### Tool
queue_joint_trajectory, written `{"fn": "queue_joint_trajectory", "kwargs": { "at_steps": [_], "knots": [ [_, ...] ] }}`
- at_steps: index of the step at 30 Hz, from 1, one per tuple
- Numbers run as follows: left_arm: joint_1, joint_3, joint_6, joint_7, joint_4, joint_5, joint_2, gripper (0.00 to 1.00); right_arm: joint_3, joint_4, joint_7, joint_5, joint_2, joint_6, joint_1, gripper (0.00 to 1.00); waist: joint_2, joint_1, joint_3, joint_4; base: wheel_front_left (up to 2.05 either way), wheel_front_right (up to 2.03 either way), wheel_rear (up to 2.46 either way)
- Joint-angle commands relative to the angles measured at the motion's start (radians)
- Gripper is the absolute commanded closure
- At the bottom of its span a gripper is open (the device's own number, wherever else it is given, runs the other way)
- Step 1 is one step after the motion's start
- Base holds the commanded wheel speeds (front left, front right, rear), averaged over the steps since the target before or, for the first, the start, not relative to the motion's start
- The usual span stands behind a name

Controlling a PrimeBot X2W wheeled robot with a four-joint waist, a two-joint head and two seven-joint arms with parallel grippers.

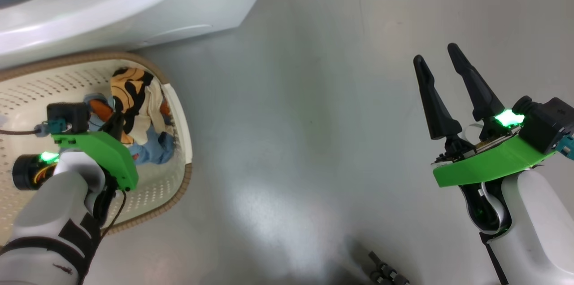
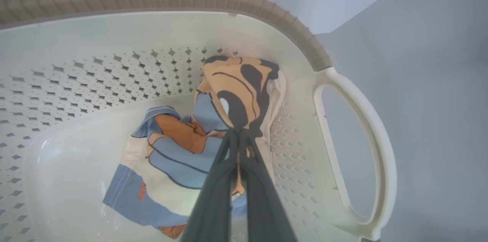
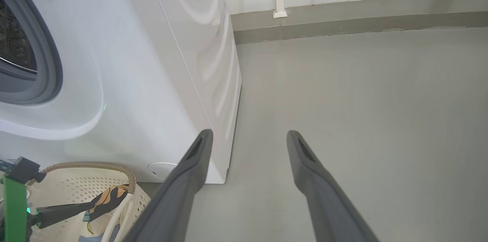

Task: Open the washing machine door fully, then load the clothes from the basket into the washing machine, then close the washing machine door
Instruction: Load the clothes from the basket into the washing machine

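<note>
left gripper (image 2: 238,135) pinches cartoon-printed blue, cream and orange soft clothes (image 2: 179,158)
they lie in the cream perforated brown-rimmed plastic basket (image 2: 76,82); right gripper (image 1: 435,52) stands spread wide, empty.

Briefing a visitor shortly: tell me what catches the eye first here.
The orange, blue and cream clothes lie bunched in the basket, with the left gripper shut on a fold. The right gripper hangs over grey floor, jaws wide apart. The white washing machine rises just beyond the basket.
</note>
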Motion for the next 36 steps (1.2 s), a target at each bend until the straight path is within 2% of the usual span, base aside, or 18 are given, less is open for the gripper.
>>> {"fn": "queue_joint_trajectory", "kwargs": {
  "at_steps": [1,5,8,16,27,36],
  "knots": [
    [0.023,0.016,-0.002,-0.01,-0.011,-0.009,0.031,1.0,0.007,-0.016,-0.005,-0.001,-0.013,0.001,0.044,0.0,0.0,0.0,-0.02,0.015,0.0,0.0,0.0],
    [0.048,0.023,-0.002,-0.021,-0.029,-0.04,0.044,1.0,0.004,-0.009,-0.005,-0.001,-0.013,0.001,0.048,0.0,0.0,0.0,-0.059,0.033,0.0,0.0,0.0],
    [0.062,0.064,-0.002,-0.022,-0.07,-0.045,0.06,1.0,-0.002,-0.002,-0.005,0.0,-0.015,0.001,0.052,0.0,0.0,0.0,-0.09,0.048,0.0,0.0,0.0],
    [0.179,0.263,-0.002,-0.023,-0.195,0.056,0.079,1.0,-0.014,0.025,-0.005,-0.001,-0.025,0.001,0.085,0.0,0.0,0.0,-0.196,0.092,0.0,0.0,0.0],
    [0.381,0.556,-0.002,-0.023,-0.388,0.286,0.021,1.0,-0.036,0.063,-0.005,-0.004,-0.051,0.001,0.164,0.0,0.0,0.0,-0.356,0.149,0.0,0.0,0.0],
    [0.527,0.724,-0.002,-0.023,-0.564,0.41,-0.028,1.0,-0.068,0.081,-0.005,-0.008,-0.07,0.001,0.235,0.0,0.0,0.0,-0.46,0.18,0.0,0.0,0.0]
  ]
}}
